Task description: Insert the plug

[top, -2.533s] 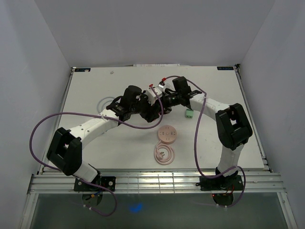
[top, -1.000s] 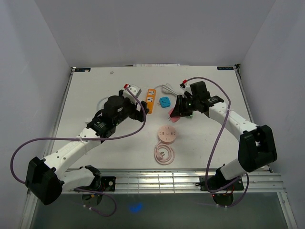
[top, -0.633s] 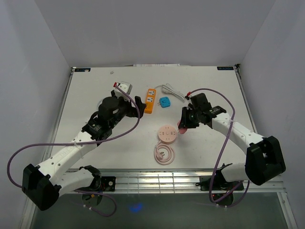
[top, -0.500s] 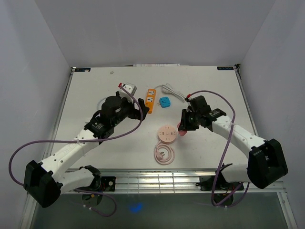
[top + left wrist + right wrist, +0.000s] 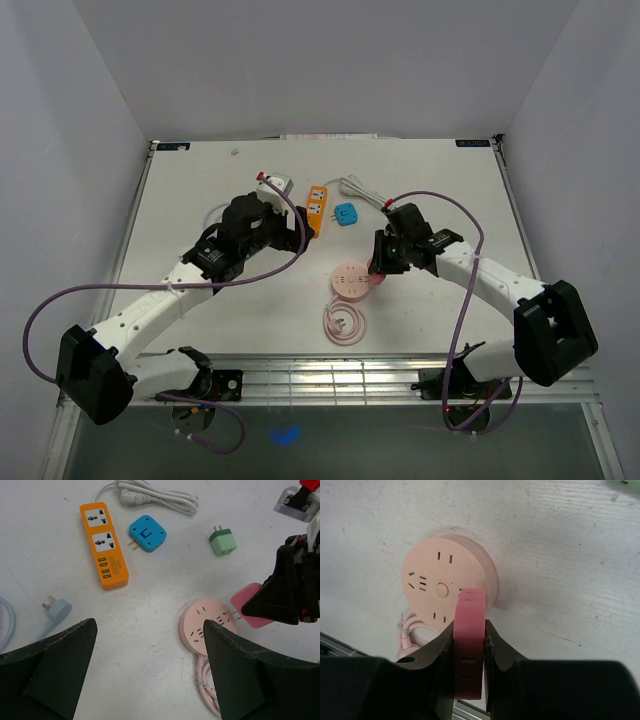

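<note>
1. Gripping the pink plug [image 5: 469, 630] edge-on: right jaws clenched on it.
2. Plug sits at the rim of the round pink socket hub [image 5: 432, 572]; contact unclear.
3. Left jaws released wide, hovering over the surface [image 5: 165, 592] near the orange power strip [image 5: 103, 545].

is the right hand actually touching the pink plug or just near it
Touching. The right wrist view shows the right hand shut on the pink plug, its fingers pressed against both flat sides with no gap.
</note>
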`<state>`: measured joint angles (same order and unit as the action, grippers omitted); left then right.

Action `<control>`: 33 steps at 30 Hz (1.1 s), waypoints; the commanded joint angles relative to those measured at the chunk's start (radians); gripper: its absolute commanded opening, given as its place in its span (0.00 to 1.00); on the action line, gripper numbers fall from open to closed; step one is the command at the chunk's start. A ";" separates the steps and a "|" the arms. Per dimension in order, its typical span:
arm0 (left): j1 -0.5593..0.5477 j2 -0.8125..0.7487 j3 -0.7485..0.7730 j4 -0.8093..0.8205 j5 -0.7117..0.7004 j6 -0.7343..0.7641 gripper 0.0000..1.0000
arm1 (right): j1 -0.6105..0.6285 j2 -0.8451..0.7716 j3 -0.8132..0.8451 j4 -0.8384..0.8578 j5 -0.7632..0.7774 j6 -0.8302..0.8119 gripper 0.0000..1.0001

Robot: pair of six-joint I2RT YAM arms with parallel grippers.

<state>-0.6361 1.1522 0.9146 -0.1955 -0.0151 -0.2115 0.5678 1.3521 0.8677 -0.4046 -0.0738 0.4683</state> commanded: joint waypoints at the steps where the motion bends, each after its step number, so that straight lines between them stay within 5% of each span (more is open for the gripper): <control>1: 0.001 -0.039 0.006 0.002 -0.016 0.003 0.98 | 0.029 0.036 0.045 0.027 0.029 0.012 0.08; 33: 0.001 -0.052 0.009 -0.022 -0.054 0.011 0.98 | 0.086 0.105 0.068 0.063 0.106 0.075 0.08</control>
<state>-0.6361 1.1324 0.9138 -0.2104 -0.0582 -0.2070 0.6430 1.4475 0.9016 -0.3595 0.0097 0.5259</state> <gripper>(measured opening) 0.979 0.268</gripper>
